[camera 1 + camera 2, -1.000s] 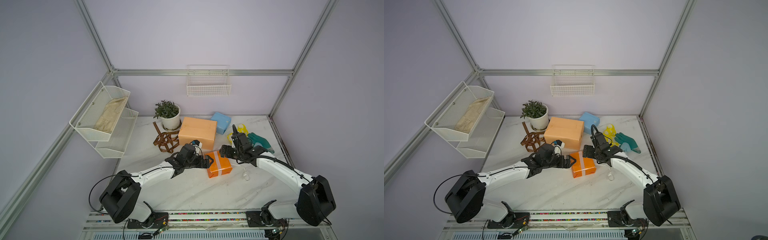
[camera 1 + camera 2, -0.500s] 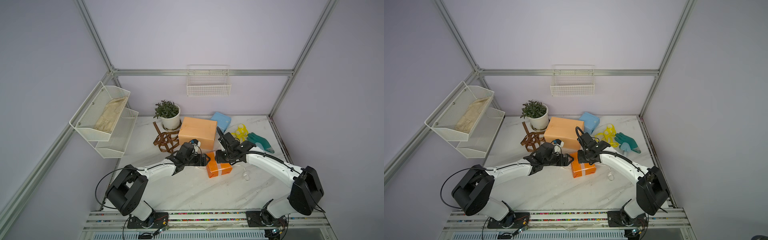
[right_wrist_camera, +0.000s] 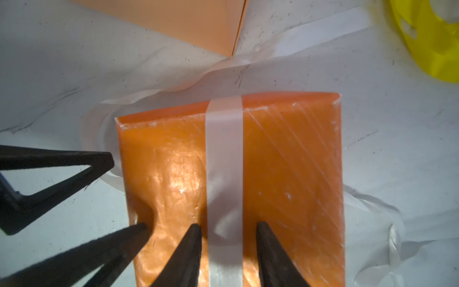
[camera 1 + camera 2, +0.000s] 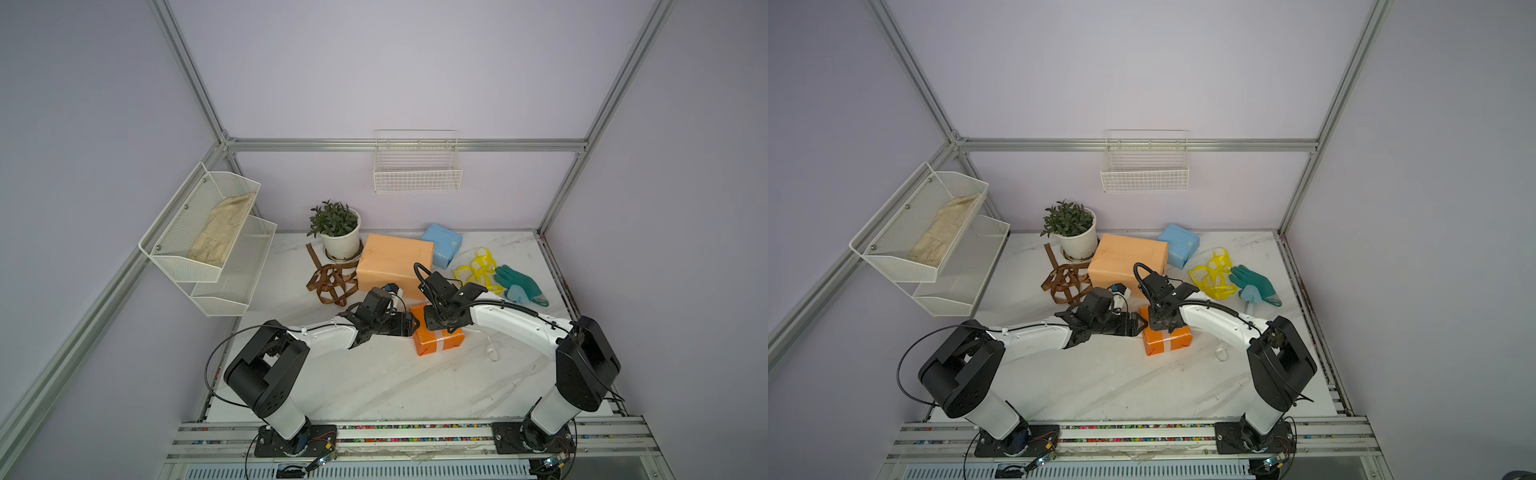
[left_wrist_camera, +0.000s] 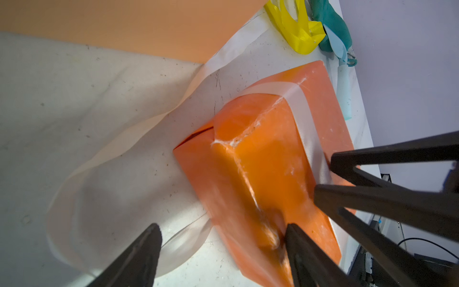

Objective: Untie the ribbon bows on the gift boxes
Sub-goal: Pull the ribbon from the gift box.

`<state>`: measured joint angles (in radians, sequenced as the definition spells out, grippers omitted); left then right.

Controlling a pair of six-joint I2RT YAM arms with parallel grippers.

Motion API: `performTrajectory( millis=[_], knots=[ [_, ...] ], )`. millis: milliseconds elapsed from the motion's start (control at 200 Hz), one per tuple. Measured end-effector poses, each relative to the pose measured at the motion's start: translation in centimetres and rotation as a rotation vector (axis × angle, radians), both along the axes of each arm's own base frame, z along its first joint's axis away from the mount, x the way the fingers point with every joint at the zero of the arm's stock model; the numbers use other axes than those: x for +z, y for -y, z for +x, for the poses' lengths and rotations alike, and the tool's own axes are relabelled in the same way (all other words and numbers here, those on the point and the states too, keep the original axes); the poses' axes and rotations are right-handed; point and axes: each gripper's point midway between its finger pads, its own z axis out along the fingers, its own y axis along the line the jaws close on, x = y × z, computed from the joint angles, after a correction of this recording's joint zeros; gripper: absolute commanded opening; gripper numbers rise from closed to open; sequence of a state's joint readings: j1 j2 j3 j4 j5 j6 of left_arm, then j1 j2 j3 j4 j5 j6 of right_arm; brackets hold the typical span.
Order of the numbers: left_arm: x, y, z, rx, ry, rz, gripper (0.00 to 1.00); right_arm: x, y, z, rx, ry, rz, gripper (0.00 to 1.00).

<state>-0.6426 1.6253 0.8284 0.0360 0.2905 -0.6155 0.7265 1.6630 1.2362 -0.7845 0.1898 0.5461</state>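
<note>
The small bright orange gift box lies mid-table with a white ribbon banded flat across its top; loose white ribbon trails on the table around it. My right gripper is down on the box top, jaws narrowly apart on either side of the band. At the box's left end is my left gripper, open, with one finger on the box and the other beside a loose ribbon loop. The peach box and blue box stand behind, bare. The brown ribbon and yellow ribbon lie loose.
A potted plant stands at the back left beside the peach box. A teal glove lies right of the yellow ribbon. A white mesh shelf rack hangs on the left wall and a wire basket on the back wall.
My right gripper has swung left from the box's far right corner onto its top, and its jaws have narrowed around the white band. The left jaws have narrowed slightly.
</note>
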Motion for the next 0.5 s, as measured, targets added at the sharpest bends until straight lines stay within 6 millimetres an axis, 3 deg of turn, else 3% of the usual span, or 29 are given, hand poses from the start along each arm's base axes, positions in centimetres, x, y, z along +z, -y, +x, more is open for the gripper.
performTrajectory(
  millis=[205,500],
  knots=[
    [-0.22,0.01,0.06,0.001,-0.002,0.002,0.79,-0.18,-0.62,0.07,0.004,0.016,-0.017,0.38],
    [-0.25,0.10,0.08,-0.001,-0.003,0.000,0.79,-0.43,-0.73,0.16,-0.024,0.023,-0.010,0.00]
  ],
)
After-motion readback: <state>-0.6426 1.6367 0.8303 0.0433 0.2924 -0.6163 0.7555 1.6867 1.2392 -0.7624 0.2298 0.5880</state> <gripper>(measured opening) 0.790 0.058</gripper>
